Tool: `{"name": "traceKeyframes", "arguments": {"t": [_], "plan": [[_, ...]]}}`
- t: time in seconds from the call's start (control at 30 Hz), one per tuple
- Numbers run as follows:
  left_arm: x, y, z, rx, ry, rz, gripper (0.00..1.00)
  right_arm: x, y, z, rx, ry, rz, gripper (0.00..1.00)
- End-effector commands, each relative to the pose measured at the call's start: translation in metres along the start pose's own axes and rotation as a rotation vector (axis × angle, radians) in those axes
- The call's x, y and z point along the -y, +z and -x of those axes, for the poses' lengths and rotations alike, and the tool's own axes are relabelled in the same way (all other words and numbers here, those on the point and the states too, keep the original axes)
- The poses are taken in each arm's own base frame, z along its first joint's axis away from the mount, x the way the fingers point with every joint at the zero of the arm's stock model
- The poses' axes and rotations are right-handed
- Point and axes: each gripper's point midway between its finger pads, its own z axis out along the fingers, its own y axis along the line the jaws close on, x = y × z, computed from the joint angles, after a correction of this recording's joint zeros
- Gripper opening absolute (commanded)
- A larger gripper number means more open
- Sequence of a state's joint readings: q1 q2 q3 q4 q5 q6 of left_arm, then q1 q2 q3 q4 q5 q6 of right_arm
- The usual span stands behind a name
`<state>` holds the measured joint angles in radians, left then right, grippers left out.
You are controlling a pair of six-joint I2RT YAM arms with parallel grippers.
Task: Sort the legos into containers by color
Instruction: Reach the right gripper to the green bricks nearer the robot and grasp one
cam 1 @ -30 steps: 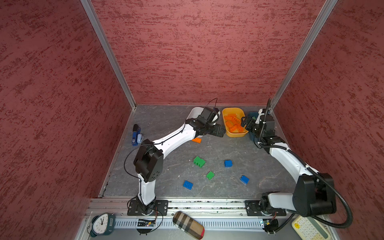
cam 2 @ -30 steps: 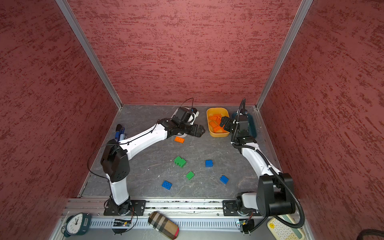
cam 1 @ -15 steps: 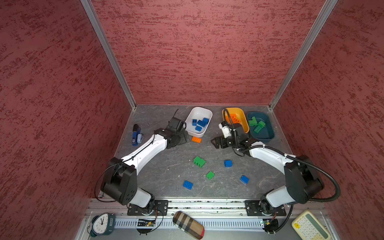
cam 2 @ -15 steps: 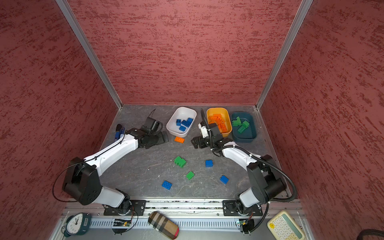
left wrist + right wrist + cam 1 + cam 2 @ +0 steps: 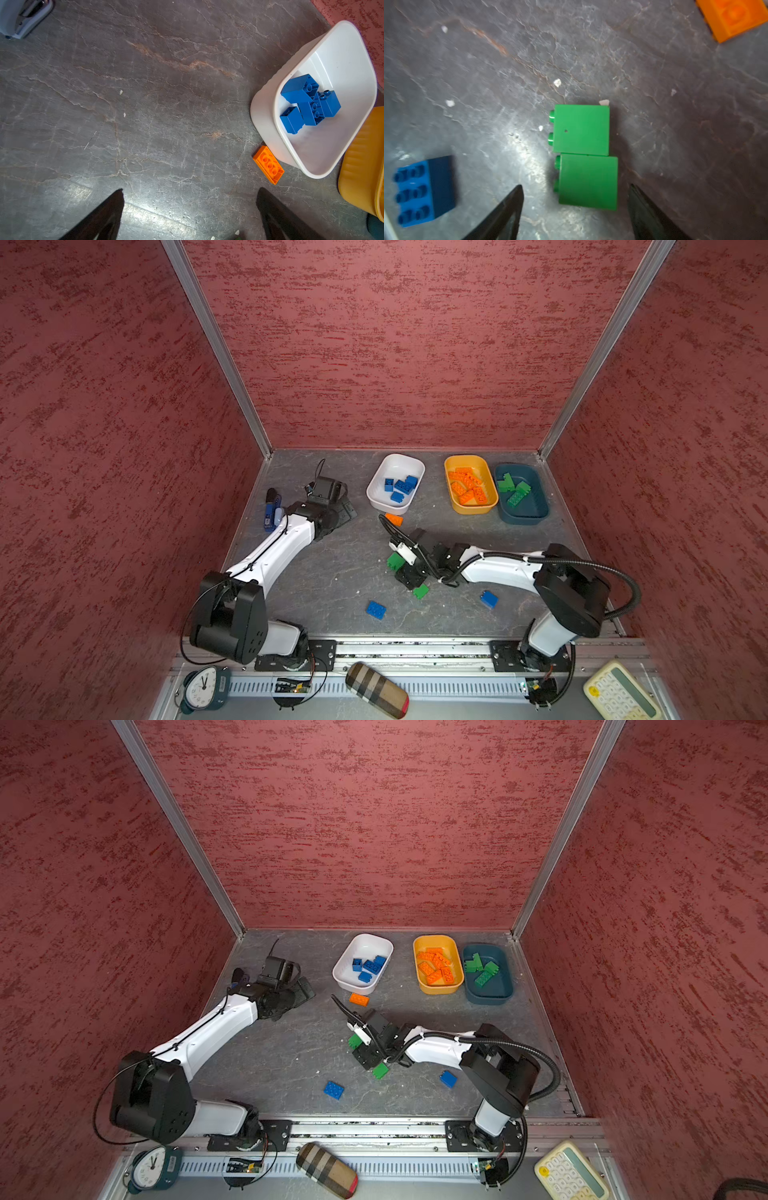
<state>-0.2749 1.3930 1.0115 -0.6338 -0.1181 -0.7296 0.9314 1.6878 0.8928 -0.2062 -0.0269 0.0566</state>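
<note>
Looks like the green pickup step. The right gripper (image 5: pixel 575 209) hangs over two green bricks (image 5: pixel 583 153) lying side by side, jaws apart and straddling the nearer one, probably not touching (it's blurry). Next it needs to squeeze, lift and carry to the teal tub (image 5: pixel 528 512). The left gripper (image 5: pixel 190 207) is spread wide, holding nothing, near the orange brick (image 5: pixel 268 164).

Upper centre to right, in a row by the back wall: white tub (image 5: pixel 385 506) with blue bricks (image 5: pixel 400 487), yellow-orange tub (image 5: pixel 473 509) with orange bricks (image 5: pixel 467 488), dark teal tub (image 5: pixel 525 511) with green bricks (image 5: pixel 514 490). Loose on the grey floor: orange brick (image 5: pixel 393 519) just below the white tub, green brick (image 5: pixel 392 561) at the right gripper (image 5: pixel 402 568) mid-frame, small green brick (image 5: pixel 420 591) below it, larger blue brick (image 5: pixel 376 609) lower centre, smaller blue brick (image 5: pixel 489 599) to its right. Left gripper (image 5: pixel 341 512) left of the white tub, near a blue-and-black gadget (image 5: pixel 272 510); bottom edge: clock (image 5: pixel 203 686), plaid case (image 5: pixel 377 691), calculator (image 5: pixel 621 695).
</note>
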Motion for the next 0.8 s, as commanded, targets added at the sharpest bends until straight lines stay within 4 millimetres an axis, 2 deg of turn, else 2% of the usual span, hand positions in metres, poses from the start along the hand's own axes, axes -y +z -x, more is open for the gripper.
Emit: {"name": "traceKeyframes", "arguments": {"t": [0.0,0.23,0.53,0.67,0.77], "plan": [[0.002,-0.004,0.007,0.034,-0.018,-0.01,0.99,0.012,0.004,0.017,0.032,-0.059,-0.111,0.71],[0.006,0.006,-0.002,-0.01,-0.032,-0.017,0.99,0.003,0.016,0.023,0.06,-0.069,-0.099,0.61],[0.017,0.014,-0.012,-0.033,0.032,0.026,0.99,-0.004,0.011,0.015,0.038,-0.102,-0.055,0.28],[0.029,0.015,-0.016,-0.036,0.082,0.035,0.99,0.012,-0.008,0.023,0.091,-0.091,-0.101,0.22],[0.049,0.015,-0.023,-0.043,0.139,-0.01,1.0,0.04,-0.037,0.039,0.197,-0.003,-0.138,0.21]]}}
